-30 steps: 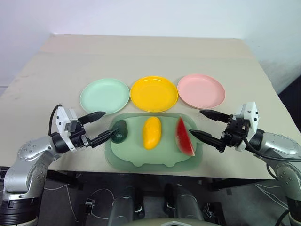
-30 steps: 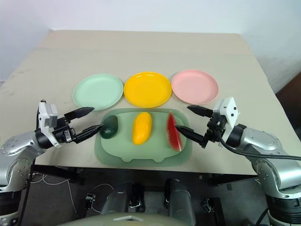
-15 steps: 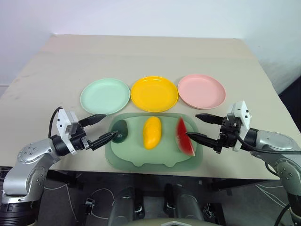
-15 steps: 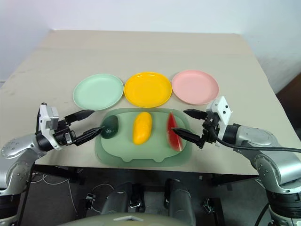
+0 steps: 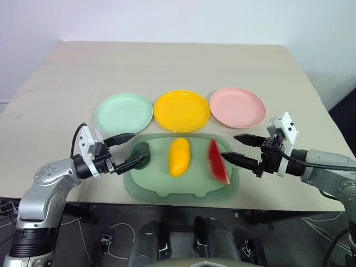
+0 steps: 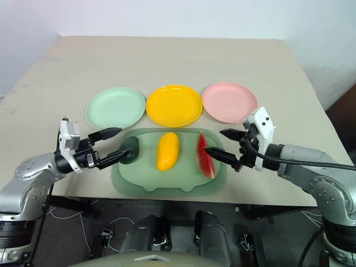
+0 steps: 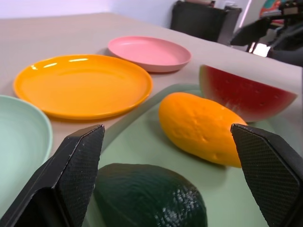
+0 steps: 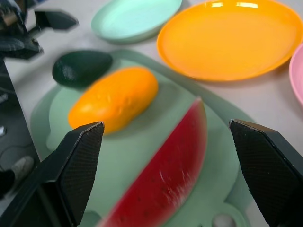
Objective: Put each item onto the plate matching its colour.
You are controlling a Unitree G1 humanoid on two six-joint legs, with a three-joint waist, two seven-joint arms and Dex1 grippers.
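Left gripper (image 5: 129, 150) level, jaws apart astride the avocado (image 5: 141, 155) at the pig-shaped tray's (image 5: 167, 189) left end; right gripper (image 5: 238, 148) tilted slightly down, jaws apart beside the watermelon wedge (image 5: 218, 161) (mango (image 5: 179, 156) between them, all on tray).

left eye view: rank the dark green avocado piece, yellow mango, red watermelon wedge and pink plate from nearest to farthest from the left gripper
1. Dark green oval avocado piece, right at the open left gripper, on the left end of the pale green tray.
2. Yellow oblong mango, mid-tray.
3. Red watermelon wedge with green rind, on the tray's right side.
4. Round pink plastic plate, back right, beyond the tray.
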